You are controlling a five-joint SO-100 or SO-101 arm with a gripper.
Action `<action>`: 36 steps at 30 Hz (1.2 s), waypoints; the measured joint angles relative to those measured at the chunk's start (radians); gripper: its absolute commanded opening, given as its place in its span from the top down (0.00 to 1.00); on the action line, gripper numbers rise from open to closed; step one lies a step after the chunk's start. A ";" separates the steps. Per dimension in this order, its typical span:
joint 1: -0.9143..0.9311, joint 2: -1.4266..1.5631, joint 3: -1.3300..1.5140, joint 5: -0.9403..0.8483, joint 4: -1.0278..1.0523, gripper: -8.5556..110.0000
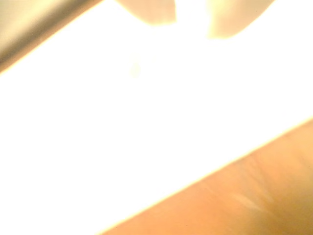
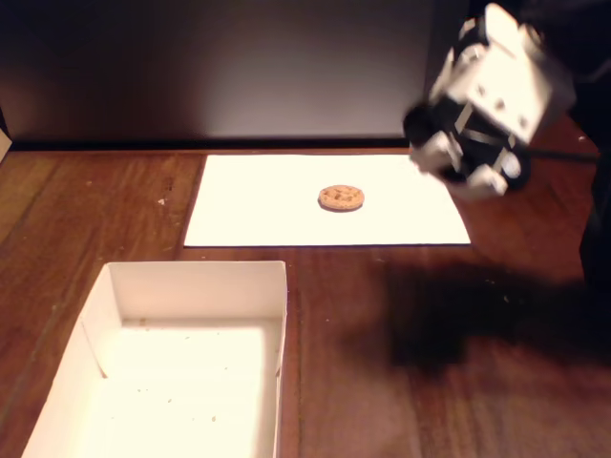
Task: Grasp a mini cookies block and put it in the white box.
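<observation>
Arm (image 2: pixel 492 95) raised at right in fixed view, blurred, above the paper sheet's (image 2: pixel 258 205) right edge. Cookie (image 2: pixel 341 197) on sheet, box (image 2: pixel 191 286) nearer. Can't tell whether fingers are apart

Mini cookies block (image 2: pixel 341 197): small round golden-brown cookie with dark specks, lay flat on a white paper sheet (image 2: pixel 248 205), untouched. White box (image 2: pixel 196 279): shallow open tray, low upright walls, crumb-speckled floor, sat nearer the fixed camera, lower left, well apart.
</observation>
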 measured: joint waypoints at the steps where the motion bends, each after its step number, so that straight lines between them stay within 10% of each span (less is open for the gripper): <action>1: 0.009 -0.041 -0.037 0.011 0.003 0.93; 36: 0.221 -1.098 -0.683 0.153 0.189 0.80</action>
